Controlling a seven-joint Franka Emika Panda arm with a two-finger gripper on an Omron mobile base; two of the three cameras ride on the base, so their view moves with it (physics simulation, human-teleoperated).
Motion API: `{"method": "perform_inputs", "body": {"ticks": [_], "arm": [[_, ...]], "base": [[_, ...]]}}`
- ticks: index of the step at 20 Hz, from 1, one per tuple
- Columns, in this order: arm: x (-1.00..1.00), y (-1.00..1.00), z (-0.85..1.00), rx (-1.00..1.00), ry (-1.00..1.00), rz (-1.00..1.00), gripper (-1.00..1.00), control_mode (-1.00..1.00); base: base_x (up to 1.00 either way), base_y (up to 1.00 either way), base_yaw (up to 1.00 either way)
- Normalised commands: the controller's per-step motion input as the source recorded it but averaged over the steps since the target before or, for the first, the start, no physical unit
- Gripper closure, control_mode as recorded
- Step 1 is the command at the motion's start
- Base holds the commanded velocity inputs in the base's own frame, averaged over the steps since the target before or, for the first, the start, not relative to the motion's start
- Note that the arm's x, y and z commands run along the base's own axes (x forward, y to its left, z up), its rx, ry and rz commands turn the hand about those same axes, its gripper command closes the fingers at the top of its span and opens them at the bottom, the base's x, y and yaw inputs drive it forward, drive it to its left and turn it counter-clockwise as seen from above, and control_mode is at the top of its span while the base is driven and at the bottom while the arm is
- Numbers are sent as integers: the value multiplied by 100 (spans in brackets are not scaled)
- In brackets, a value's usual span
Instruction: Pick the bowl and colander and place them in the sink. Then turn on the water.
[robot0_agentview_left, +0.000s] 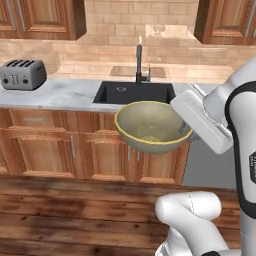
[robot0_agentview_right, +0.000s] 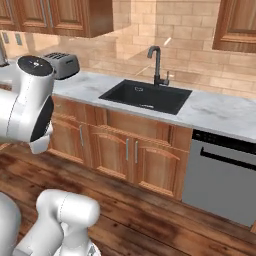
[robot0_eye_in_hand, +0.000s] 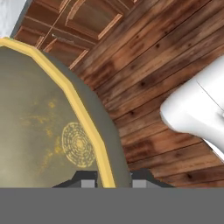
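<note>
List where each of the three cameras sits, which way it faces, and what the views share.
Left base view: behind the arm's left, facing the sink, toaster and held bowl; arm at right.
Right base view: behind its right, facing sink, faucet, dishwasher; arm at left.
Hand view: on the hand, looking down; gripper pinches the bowl's rim over the wood floor.
Both base views share sink and toaster.

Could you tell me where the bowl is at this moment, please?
The bowl is held in the air by its rim in the gripper, in front of the lower cabinets and just short of the sink, at the centre of the left base view.
</note>
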Motion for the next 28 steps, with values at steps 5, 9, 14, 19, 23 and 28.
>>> {"method": "perform_inputs", "body": {"ticks": [5,9,14,19,23,28], "arm": [[0,0,0,0,0,0,100,100],[0,0,0,0,0,0,100,100],[0,0,0,0,0,0,100,100],[0,0,0,0,0,0,100,100],[0,0,0,0,0,0,100,100],[0,0,0,0,0,0,100,100]], "base": [[43,0,-37],[32,11,-20],[24,20,-10],[47,29,-14],[55,34,-15],[52,28,-15]]}}
